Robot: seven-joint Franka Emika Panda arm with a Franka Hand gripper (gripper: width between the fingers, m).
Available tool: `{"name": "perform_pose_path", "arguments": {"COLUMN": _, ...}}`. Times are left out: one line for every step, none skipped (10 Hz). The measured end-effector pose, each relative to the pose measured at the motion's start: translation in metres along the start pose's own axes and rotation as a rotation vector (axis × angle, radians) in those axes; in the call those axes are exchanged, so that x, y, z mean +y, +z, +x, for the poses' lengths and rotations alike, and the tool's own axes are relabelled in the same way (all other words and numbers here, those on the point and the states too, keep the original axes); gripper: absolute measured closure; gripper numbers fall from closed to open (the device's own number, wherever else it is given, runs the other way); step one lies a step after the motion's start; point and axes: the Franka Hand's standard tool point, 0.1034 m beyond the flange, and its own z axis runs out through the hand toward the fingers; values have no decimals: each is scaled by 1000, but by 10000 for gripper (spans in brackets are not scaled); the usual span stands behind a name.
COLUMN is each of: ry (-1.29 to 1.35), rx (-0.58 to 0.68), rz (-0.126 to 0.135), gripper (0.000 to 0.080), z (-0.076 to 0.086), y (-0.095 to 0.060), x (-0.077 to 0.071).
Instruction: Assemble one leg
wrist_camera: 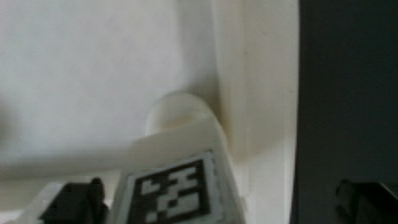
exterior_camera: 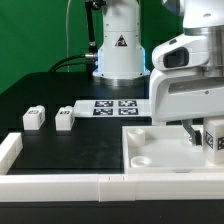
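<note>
Hanging spread, the claw [wrist_camera: 217, 208] straddles the leg [wrist_camera: 178, 188], a gap showing on one side. The leg stands inside the square panel [exterior_camera: 160, 146] beside its rim, lower right of the exterior frame, apparently placed for fastening.

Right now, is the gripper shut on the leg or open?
Open: wrist view shows the fingers wide apart, a clear gap between the leg and one finger.

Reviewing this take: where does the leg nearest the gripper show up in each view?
Exterior view: the leg sits at the picture's right edge, within the square panel's outline.
Wrist view: the leg lies between the gripper's fingertips, tag toward the camera, beside the panel's raised rim.
Shared landmark: the leg's black-and-white tag.
</note>
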Motion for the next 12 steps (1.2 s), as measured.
{"name": "perform_pose_path", "arguments": {"ry": -95, "rx": -4, "rz": -10, "gripper": 150, "z": 0, "y": 1, "x": 1}}
{"name": "perform_pose_path", "arguments": {"ry": -132, "rx": -7, "rz": -10, "gripper": 150, "z": -1, "y": 1, "x": 2}}
{"name": "perform_pose_path", "arguments": {"ry": -132, "rx": -7, "rz": -10, "gripper": 150, "z": -1, "y": 1, "x": 2}}
{"name": "perform_pose_path", "arguments": {"ry": -132, "rx": -7, "rz": -10, "gripper": 261, "z": -1, "y": 1, "x": 2}}
{"name": "perform_pose_path", "arguments": {"ry": -132, "rx": -7, "rz": -10, "gripper": 397, "z": -1, "y": 1, "x": 2}}
{"name": "perform_pose_path", "arguments": {"ry": -132, "rx": -7, "rz": -11, "gripper": 397, "z": -1, "y": 1, "x": 2}}
{"name": "perform_pose_path", "arguments": {"ry": -129, "rx": -7, "rz": -13, "gripper": 527, "z": -1, "y": 1, "x": 5}}
{"name": "perform_pose_path", "arguments": {"ry": -112, "rx": -7, "rz": -13, "gripper": 527, "z": -1, "y": 1, "x": 5}}
{"name": "perform_pose_path", "arguments": {"ry": -77, "rx": -7, "rz": -13, "gripper": 527, "z": -1, "y": 1, "x": 5}}
{"name": "perform_pose_path", "arguments": {"ry": -54, "rx": -7, "rz": -13, "gripper": 528, "z": -1, "y": 1, "x": 6}}
{"name": "perform_pose_path", "arguments": {"ry": 28, "rx": -6, "rz": -13, "gripper": 528, "z": -1, "y": 1, "x": 6}}
{"name": "perform_pose_path", "arguments": {"ry": 198, "rx": 1, "rz": -18, "gripper": 528, "z": -1, "y": 2, "x": 7}}
